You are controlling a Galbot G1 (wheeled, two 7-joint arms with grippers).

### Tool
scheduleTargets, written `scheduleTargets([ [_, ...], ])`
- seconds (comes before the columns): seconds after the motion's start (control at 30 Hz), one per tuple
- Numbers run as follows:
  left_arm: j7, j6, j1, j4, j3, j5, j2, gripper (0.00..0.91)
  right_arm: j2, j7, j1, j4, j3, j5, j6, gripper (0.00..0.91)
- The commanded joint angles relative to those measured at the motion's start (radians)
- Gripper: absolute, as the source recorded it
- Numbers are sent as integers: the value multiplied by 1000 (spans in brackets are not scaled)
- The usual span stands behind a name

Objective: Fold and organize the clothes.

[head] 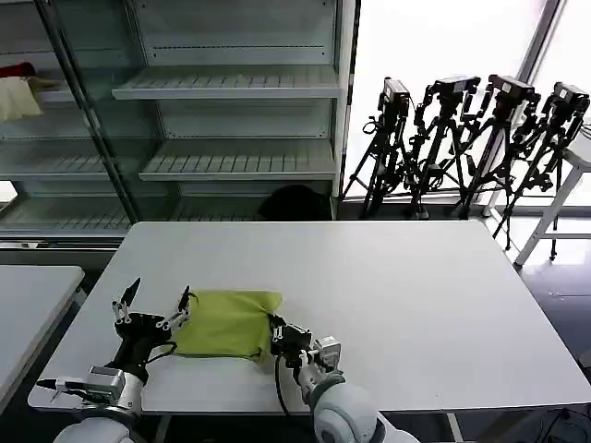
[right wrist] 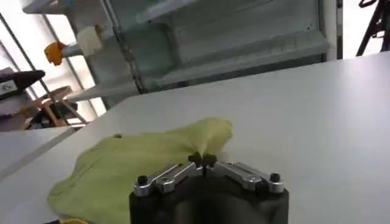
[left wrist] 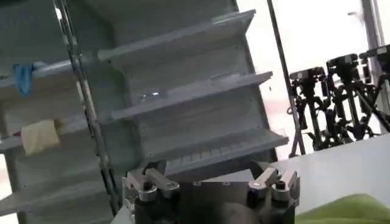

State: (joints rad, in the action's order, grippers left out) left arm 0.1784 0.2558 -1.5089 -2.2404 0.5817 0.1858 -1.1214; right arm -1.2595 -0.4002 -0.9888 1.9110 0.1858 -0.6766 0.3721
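Here, folded green shirt (head: 228, 322) on white table (head: 406, 295) (shelving (head: 231, 120) behind).

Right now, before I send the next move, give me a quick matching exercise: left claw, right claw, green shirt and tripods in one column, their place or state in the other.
Things:
1. left claw
2. right claw
3. green shirt
4. tripods

Place or state:
A. folded into a compact pad near the table's front edge
B. standing on the floor by the window
C. open, at the shirt's left edge
D. shut on the shirt's right edge

Pairs: 1-C, 2-D, 3-A, 4-B
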Motion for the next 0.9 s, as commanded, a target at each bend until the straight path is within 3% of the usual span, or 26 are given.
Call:
scheduleTargets([
  [0.03, -1, 1, 0, -1, -4, 3, -1, 907, 171, 43, -35, 59, -167, -20, -27, 0],
  [0.3, -2, 1, -3, 1, -8, 2, -1, 907, 288, 73, -74, 27, -260, -14, -80, 0],
  [0.33, -2, 1, -4, 1, -8, 1, -1, 907, 289, 72, -74, 23, -266, -14, -84, 544],
  [0.37, -2, 1, -5, 0, -9, 1, -1, 907, 295, 72, -74, 5, -280, -13, -93, 907],
  [0.7, -1, -3, -18, -2, -8, 1, -3, 907, 383, 100, -102, -51, -381, -6, -102, 907],
  [0.83, -2, -2, -19, -6, -14, 2, -5, 907, 387, 3, -128, -55, -413, 134, 56, 907],
  [0.9, -2, -2, -19, -8, -15, 1, -4, 907, 388, -56, -141, -51, -427, 100, 50, 907],
])
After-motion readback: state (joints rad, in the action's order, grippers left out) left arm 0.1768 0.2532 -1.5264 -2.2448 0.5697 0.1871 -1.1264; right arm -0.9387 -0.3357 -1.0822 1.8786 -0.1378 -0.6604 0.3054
